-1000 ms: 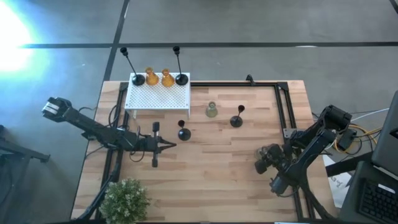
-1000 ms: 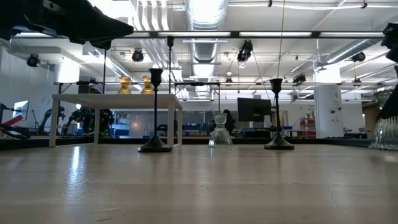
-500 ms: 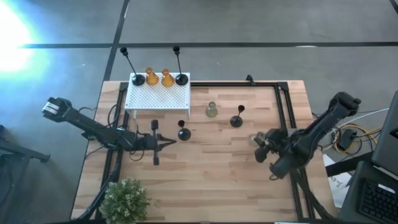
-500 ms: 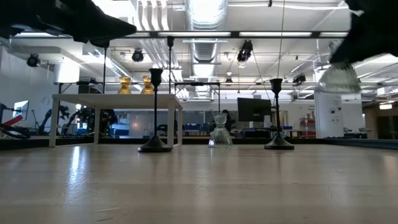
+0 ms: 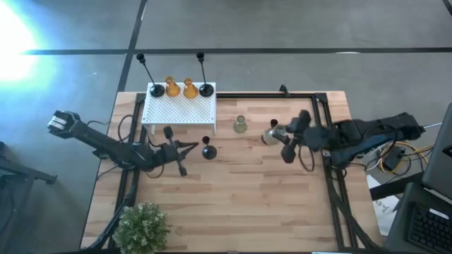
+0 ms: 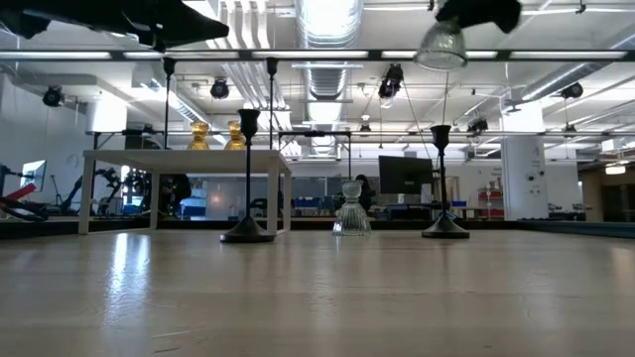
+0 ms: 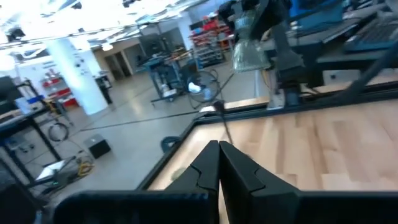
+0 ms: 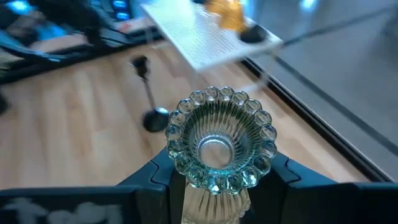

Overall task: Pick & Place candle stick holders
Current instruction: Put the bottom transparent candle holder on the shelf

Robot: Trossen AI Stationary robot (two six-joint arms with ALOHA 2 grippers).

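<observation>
My right gripper (image 5: 281, 134) is shut on a pale green glass candle stick holder (image 8: 221, 140), which it carries high above the table (image 6: 442, 45), over a black holder (image 5: 272, 124). My left gripper (image 5: 191, 147) is shut and empty, above the table beside another black holder (image 5: 207, 150) that stands on its round base. A second pale green holder (image 5: 241, 125) stands on its base between them. Two black holders (image 5: 205, 88) and two amber ones (image 5: 180, 87) stand on the white perforated box (image 5: 180, 107). My right gripper pinches the glass holder between its two fingers (image 8: 155, 177), on two opposite sides of its ribbed body (image 8: 186, 199), just below the scalloped rim. The fingers come from the table's right side. The holder is lifted clear and is tipped well over.
A green potted plant (image 5: 141, 227) stands at the near left corner. Black frame rails (image 5: 321, 113) run along the far and right sides of the table. Bare wood (image 5: 240, 204) lies in the near middle.
My right gripper has gone up and from the table's near right toward the far edge and the middle, carrying the glass holder, which is now lifted high, over the black holder. My left gripper has swung a little toward the far edge.
</observation>
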